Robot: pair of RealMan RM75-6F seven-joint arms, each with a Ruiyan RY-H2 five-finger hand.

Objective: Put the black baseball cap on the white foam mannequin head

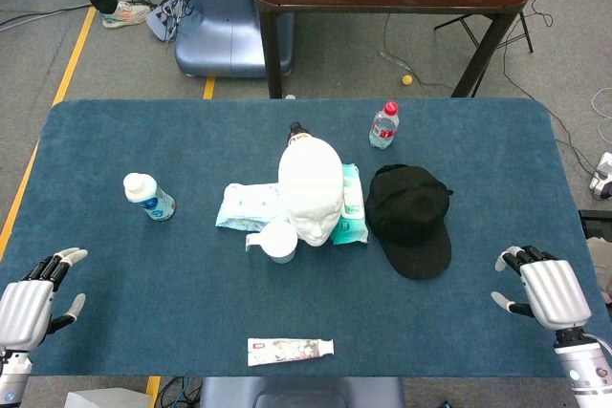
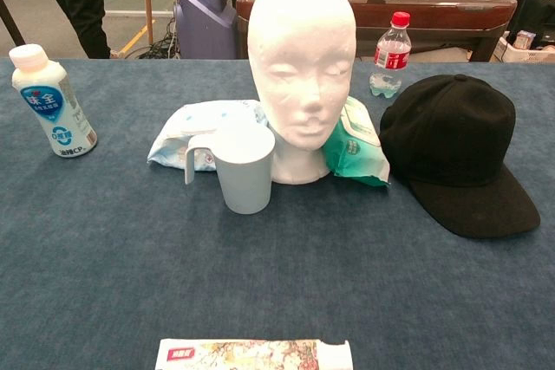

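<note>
The black baseball cap (image 1: 410, 217) (image 2: 458, 149) lies flat on the blue table, brim toward the front edge, just right of the white foam mannequin head (image 1: 312, 188) (image 2: 301, 67). The head stands upright at mid-table, facing the front edge, bare on top. My left hand (image 1: 33, 301) hovers open at the front left corner, far from both. My right hand (image 1: 545, 289) is open near the front right edge, a short way right of the cap's brim and holding nothing. Neither hand shows in the chest view.
A pale cup (image 1: 279, 241) (image 2: 242, 166) stands right in front of the mannequin head. Wipe packs (image 1: 247, 205) (image 2: 357, 145) flank it. A white bottle (image 1: 148, 196) (image 2: 50, 100) stands left, a red-capped water bottle (image 1: 383, 125) (image 2: 391, 55) behind. A toothpaste tube (image 1: 290, 351) (image 2: 253, 354) lies at the front edge.
</note>
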